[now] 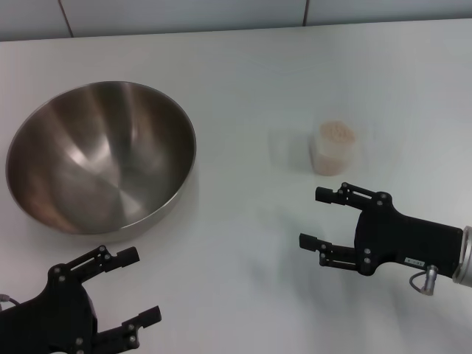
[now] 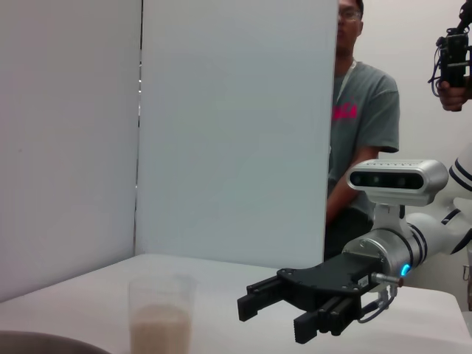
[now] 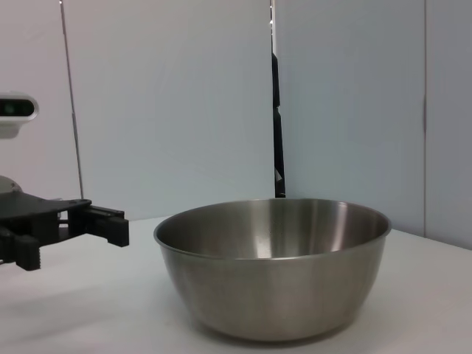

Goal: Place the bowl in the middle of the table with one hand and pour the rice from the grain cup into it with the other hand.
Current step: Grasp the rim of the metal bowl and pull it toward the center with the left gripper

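Observation:
The steel bowl (image 1: 99,158) stands empty at the left of the white table (image 1: 243,81); the right wrist view shows it upright (image 3: 273,265). The clear grain cup (image 1: 335,147) stands upright right of centre, with pale rice (image 1: 336,133) inside. In the left wrist view the rice (image 2: 160,324) fills the lower part of the cup (image 2: 161,310). My right gripper (image 1: 312,217) hovers open just in front of the cup, apart from it, with nothing between its fingers. Near the front left edge my left gripper (image 1: 144,285) is open in front of the bowl, not touching it.
White panels (image 1: 184,15) stand behind the table's far edge. In the left wrist view a person in a grey shirt (image 2: 361,118) stands beyond the table, partly behind a panel. Bare tabletop lies between the bowl and the cup.

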Robot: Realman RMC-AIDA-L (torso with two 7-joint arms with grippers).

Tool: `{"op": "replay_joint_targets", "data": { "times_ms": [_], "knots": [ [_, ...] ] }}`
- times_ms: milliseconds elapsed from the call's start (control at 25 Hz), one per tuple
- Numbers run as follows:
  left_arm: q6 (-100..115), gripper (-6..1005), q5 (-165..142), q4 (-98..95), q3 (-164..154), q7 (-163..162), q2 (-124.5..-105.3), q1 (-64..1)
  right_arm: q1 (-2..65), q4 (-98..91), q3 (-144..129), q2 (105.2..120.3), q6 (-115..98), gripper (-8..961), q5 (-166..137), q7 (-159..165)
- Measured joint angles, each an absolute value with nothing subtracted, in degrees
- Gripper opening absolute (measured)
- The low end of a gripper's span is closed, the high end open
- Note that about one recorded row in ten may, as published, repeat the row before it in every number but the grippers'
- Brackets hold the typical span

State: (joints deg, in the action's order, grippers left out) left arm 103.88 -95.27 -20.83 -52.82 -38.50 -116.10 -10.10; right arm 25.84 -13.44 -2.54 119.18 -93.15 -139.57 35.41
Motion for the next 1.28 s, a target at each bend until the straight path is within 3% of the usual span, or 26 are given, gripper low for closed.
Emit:
{"op": "replay_joint_targets", "data": {
  "times_ms": [520,1280],
  "knots": [
    [106.5,769,-94.5,-20.2,-45.4,-36.2,-118.29,-12.1,25.7,-13.5,-2.4,119.18,-93.3,783,-139.5,35.4],
    [93.2,744,-94.5,-9.7,-2.4,-36.9,-118.48,-18.6,25.9,-13.5,-2.2,119.15,-93.5,783,-138.9,34.1]
  ]
}}
